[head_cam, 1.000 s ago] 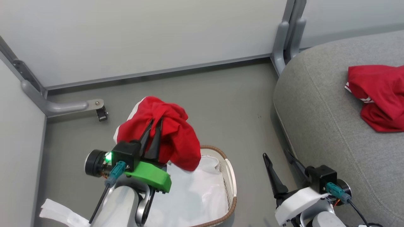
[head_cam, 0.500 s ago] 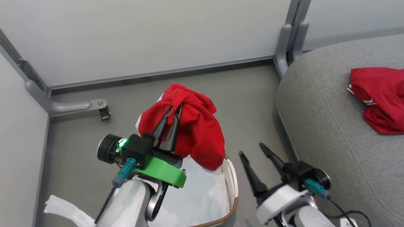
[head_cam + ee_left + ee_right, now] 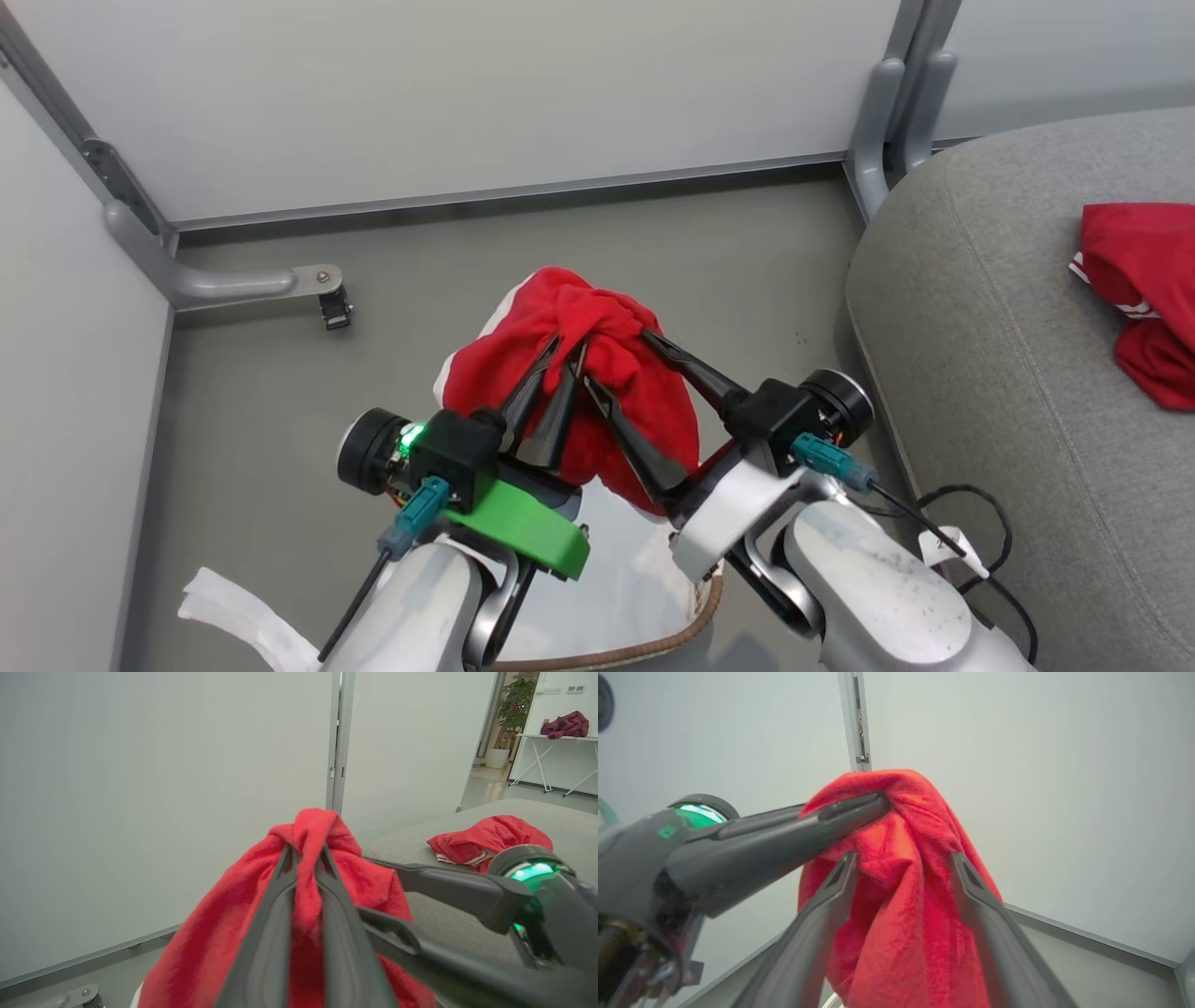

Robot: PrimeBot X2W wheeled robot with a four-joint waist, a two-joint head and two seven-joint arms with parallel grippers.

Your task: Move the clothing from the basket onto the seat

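My left gripper (image 3: 568, 343) is shut on a red piece of clothing (image 3: 616, 373) and holds it bunched in the air above the basket (image 3: 644, 649). In the left wrist view the fabric (image 3: 308, 858) is pinched between the two fingers. My right gripper (image 3: 616, 357) stands open, its fingers on either side of the same bunch of red clothing (image 3: 901, 896) without closing on it. A second red garment (image 3: 1144, 280) with white stripe trim lies on the grey seat (image 3: 990, 355) at the right. The basket's brown rim and white liner show beneath both arms.
Grey partition walls (image 3: 467, 93) with metal feet and a castor (image 3: 331, 306) close off the back and left. The floor (image 3: 261, 420) is grey. A black cable (image 3: 980, 523) trails by my right forearm near the seat's edge. A white cloth strip (image 3: 233, 616) lies on the floor at lower left.
My right gripper has swung left from beside the seat up to the held garment and now straddles it. My left gripper has carried the garment a little to the right; the camera shifted too.
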